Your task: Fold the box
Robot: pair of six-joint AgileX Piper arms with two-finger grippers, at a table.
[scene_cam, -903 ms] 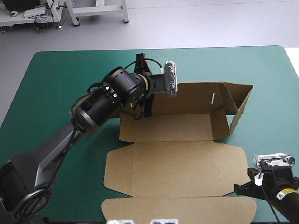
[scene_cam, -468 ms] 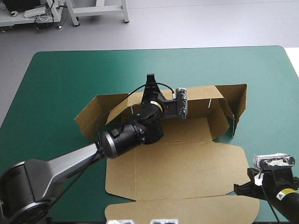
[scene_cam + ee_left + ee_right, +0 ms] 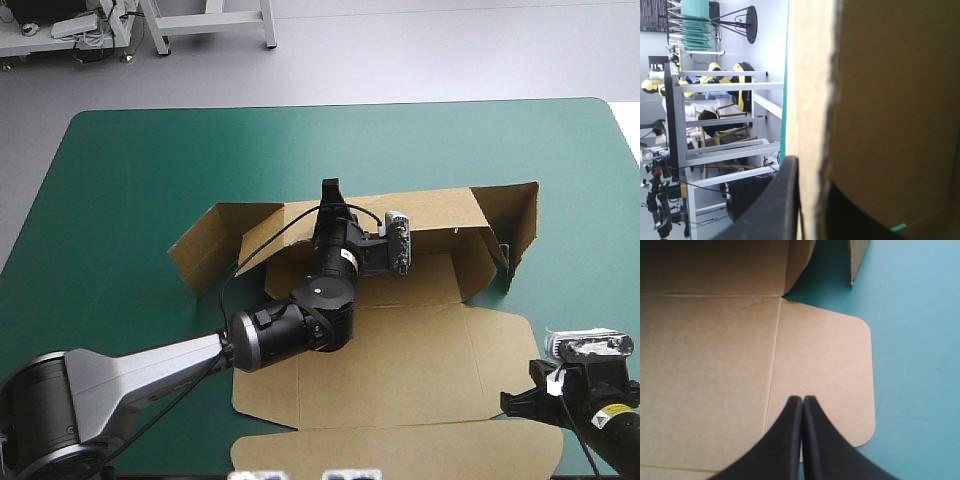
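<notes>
**Left jaws clamped on the box wall, right jaws together at the lid**

The left gripper (image 3: 329, 192) pinches the top edge of the box (image 3: 400, 360). In its wrist view one black finger (image 3: 782, 200) lies against the outer face of the brown board and the sheet runs between the jaws, all but closed on it. The right gripper (image 3: 802, 407) has its jaws pressed together in one point. It is over the lid's rounded side flap (image 3: 830, 370) and grips nothing.

From above, the held part is the back wall (image 3: 440, 210), which stands upright at about 12 o'clock of the box. An end flap (image 3: 205, 245) splays out toward 9 o'clock. The opposite end flap (image 3: 520, 215) stands up at 3 o'clock. The floor panel lies flat just inside the wall. The lid (image 3: 330, 450) stretches flat toward 6 o'clock, its creases plain and its corners rounded.

The box sits on the teal-green cover (image 3: 130, 180), from the table's centre toward 5 o'clock. The right gripper is just off the lid's edge at 4 o'clock.
</notes>
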